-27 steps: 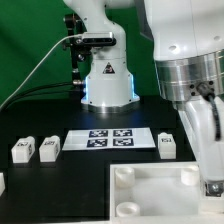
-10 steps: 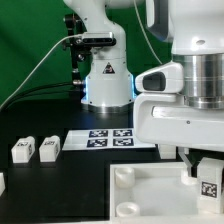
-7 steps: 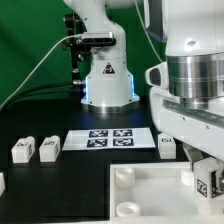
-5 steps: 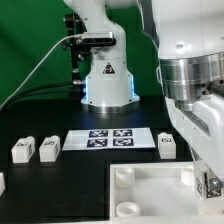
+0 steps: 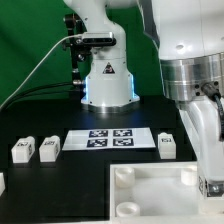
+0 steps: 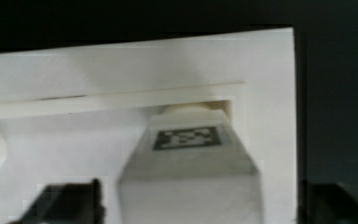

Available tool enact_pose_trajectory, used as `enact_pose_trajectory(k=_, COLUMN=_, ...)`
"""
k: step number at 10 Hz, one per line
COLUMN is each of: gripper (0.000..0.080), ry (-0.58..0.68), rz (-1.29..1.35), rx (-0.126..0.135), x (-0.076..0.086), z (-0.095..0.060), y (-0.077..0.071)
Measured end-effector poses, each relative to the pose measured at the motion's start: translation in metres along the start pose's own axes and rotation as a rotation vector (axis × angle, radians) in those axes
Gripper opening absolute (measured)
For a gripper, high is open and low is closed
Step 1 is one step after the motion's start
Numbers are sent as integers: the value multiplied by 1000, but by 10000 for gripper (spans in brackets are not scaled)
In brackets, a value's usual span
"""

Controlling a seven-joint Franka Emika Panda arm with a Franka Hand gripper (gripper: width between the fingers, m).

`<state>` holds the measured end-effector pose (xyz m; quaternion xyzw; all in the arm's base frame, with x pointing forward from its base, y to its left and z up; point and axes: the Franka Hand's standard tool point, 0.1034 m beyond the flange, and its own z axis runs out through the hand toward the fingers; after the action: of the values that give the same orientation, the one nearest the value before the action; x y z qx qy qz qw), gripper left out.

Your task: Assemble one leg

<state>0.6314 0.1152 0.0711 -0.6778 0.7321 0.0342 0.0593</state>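
Note:
My gripper (image 5: 210, 186) stands over the near right corner of the large white panel (image 5: 150, 197), at the exterior view's right. In the wrist view the gripper (image 6: 197, 196) is opening around a leg (image 6: 190, 165). This leg is a white block with a square marker tag, and its far end sits in the panel's (image 6: 87, 85) corner. A dark finger (image 6: 73, 205) shows on each side of it. Three more legs lie on the black table: two at the left (image 5: 22, 150) (image 5: 47, 148) and one by my arm (image 5: 167, 144).
The marker board (image 5: 110, 139) lies between the loose legs. The robot base (image 5: 106, 80) and cables stand behind it. Round sockets (image 5: 124, 176) show on the panel's left corners. A white part (image 5: 2, 183) pokes in at the exterior view's left edge.
Over the last second my wrist has turned about its axis with the leg in the jaws. The leg's tag, which faced the exterior camera, has swung partly out of that view. The loose legs have not moved.

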Motion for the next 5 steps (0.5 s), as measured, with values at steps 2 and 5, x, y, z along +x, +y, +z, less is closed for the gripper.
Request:
enact_pose_trajectory(k=2, gripper=640, ry=4, rz=-223, rx=11, x=-4, z=1, y=0)
enact_pose_trajectory(k=5, gripper=649, ry=13, rz=-617, rx=40, x=-8, z=2, y=-2)
